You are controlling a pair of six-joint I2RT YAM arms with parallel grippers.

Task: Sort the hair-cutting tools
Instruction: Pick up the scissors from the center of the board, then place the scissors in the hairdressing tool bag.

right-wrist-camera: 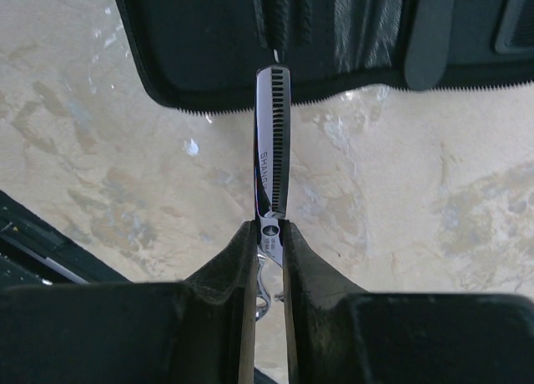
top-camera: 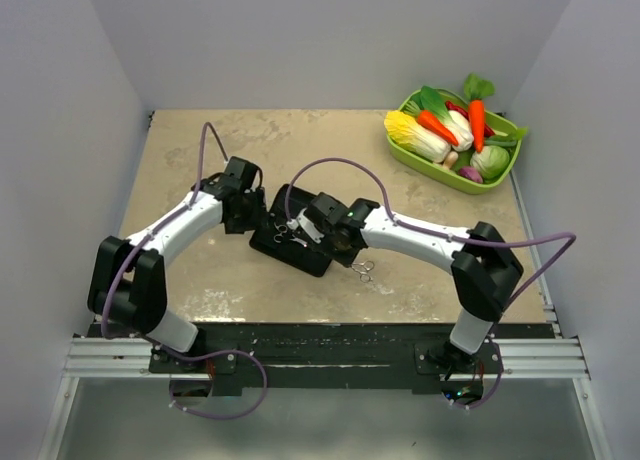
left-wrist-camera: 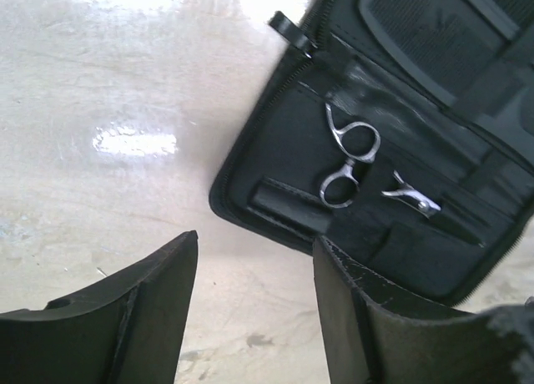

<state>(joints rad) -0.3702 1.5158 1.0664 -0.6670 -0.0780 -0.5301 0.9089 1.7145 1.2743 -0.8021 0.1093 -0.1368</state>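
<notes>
A black zip case (top-camera: 300, 255) lies open at mid-table. One pair of silver scissors (left-wrist-camera: 350, 159) sits inside it, ring handles showing, beside a small silver clip (left-wrist-camera: 411, 201). My left gripper (left-wrist-camera: 256, 238) hangs open over bare table just off the case's corner (left-wrist-camera: 229, 202), with nothing between its fingers. My right gripper (right-wrist-camera: 269, 225) is shut on a second pair of scissors (right-wrist-camera: 273, 133), toothed thinning ones, pinched at the pivot. Their blades point at the case's edge (right-wrist-camera: 209, 102) and their rings (top-camera: 364, 271) show near the case's front right. I cannot pick out any comb against the black lining.
A green tray (top-camera: 437, 170) of toy vegetables stands at the back right corner. The black mounting rail (top-camera: 320, 342) runs along the near edge. White walls close in the table on the left, the right and at the back.
</notes>
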